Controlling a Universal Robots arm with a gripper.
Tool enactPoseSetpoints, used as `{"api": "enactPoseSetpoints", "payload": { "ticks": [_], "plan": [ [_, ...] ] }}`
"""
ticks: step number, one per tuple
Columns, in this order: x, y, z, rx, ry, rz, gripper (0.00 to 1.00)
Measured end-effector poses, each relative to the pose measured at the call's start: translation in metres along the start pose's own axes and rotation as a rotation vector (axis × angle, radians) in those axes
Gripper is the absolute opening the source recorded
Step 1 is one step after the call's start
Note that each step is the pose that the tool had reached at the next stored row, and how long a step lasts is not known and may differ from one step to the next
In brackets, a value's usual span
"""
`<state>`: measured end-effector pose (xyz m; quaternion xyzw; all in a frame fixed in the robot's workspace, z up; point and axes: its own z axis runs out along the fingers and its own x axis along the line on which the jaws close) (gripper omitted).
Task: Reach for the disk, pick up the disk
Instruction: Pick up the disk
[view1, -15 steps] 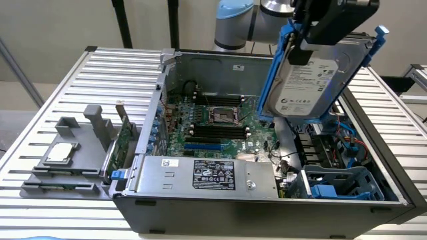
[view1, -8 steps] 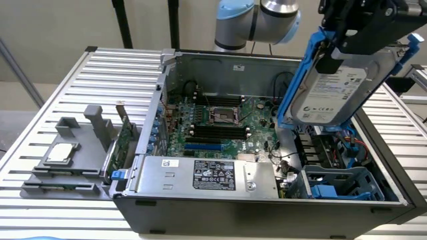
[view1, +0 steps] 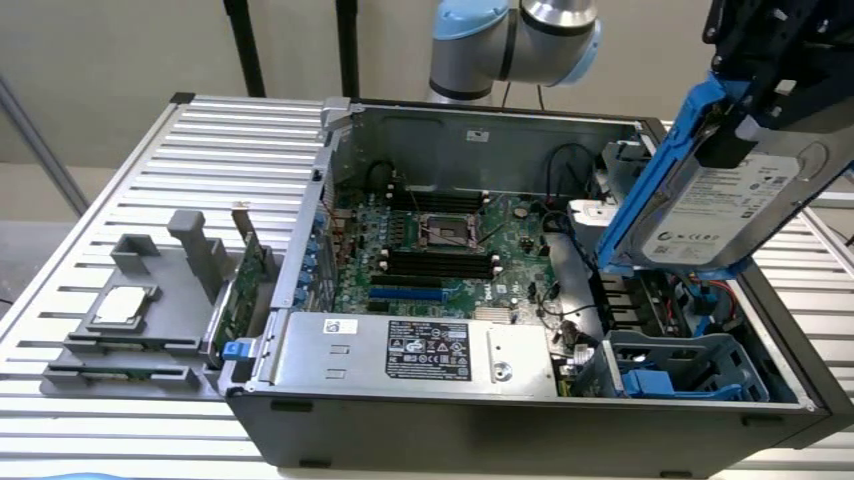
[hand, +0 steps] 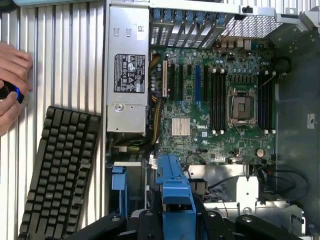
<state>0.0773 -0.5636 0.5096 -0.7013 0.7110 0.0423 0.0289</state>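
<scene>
The disk (view1: 727, 205), a silver-grey hard drive with a white label and blue rails, hangs tilted above the right side of the open computer case (view1: 534, 420). My gripper (view1: 763, 118) is shut on its upper end, near the top of the exterior view's right. In the wrist view the disk's blue rail end (hand: 175, 187) sits between my black fingers (hand: 150, 222), with the gripper (hand: 176, 220) closed around it. The disk is clear of the blue cage (view1: 681, 370) below it.
Inside the case lie the motherboard (view1: 447, 245) and a silver power supply (view1: 414, 350). A grey fixture (view1: 134, 320) holding a small square chip (view1: 120, 303) stands on the slatted table at the exterior view's left. A black keyboard (hand: 60, 170) and a person's hand (hand: 12, 85) are beside the case.
</scene>
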Motion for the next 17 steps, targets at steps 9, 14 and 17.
{"api": "enactPoseSetpoints", "payload": {
  "ticks": [9,14,17],
  "plan": [
    [0.02,-0.0171,-0.0022,-0.0054,0.0041,0.001,0.33],
    [0.02,-0.0189,-0.002,-0.0054,0.0043,0.001,0.33],
    [0.02,-0.0189,-0.002,-0.0054,0.0044,0.001,0.33]
  ]
}}
